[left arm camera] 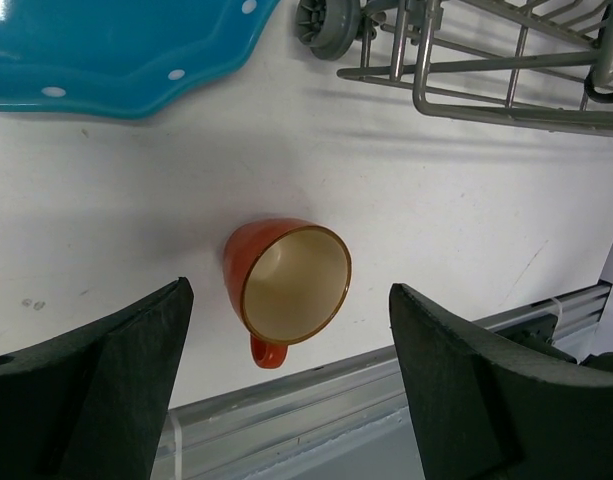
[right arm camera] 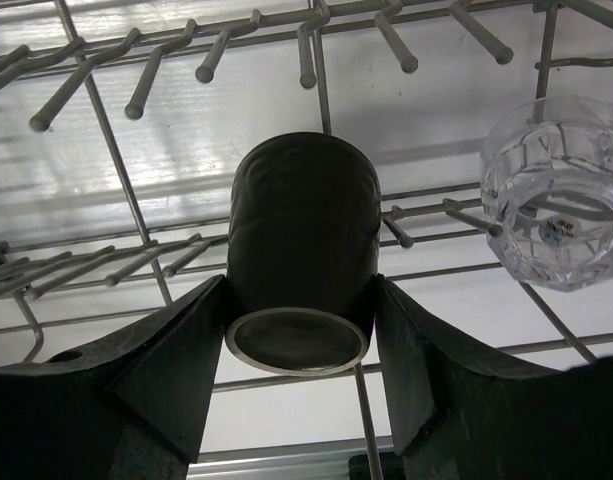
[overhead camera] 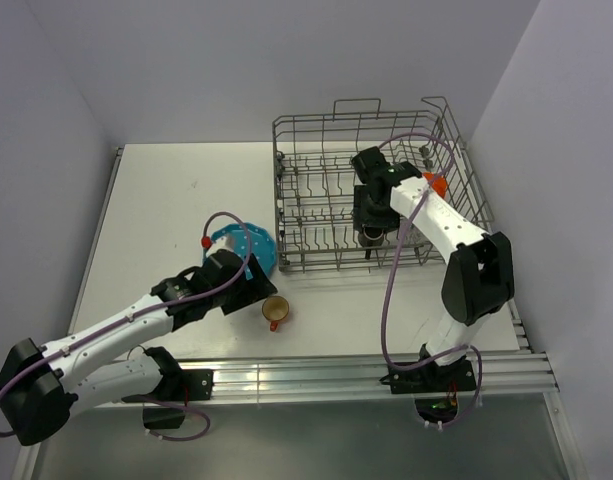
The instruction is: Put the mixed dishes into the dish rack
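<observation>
A small orange cup (left arm camera: 286,282) stands upright on the white table, handle toward the near rail. My left gripper (left arm camera: 289,290) hovers over it, open, with a finger on either side and clear of it. Just beyond the cup lies the teal dotted plate (left arm camera: 116,50), flat on the table. In the top view the cup (overhead camera: 275,312) sits in front of the plate (overhead camera: 248,243). Inside the dish rack (overhead camera: 316,205), my right gripper (right arm camera: 299,285) is shut on the dark brown mug (right arm camera: 301,215), held above the rack's wires. A clear glass (right arm camera: 551,195) rests in the rack beside it.
Part of an orange-red bowl (overhead camera: 433,183) shows in the rack behind the right arm. A metal rail (overhead camera: 366,370) runs along the table's near edge. The rack's corner wheel (left arm camera: 326,25) stands close to the plate. Grey walls close in the table at left, back and right.
</observation>
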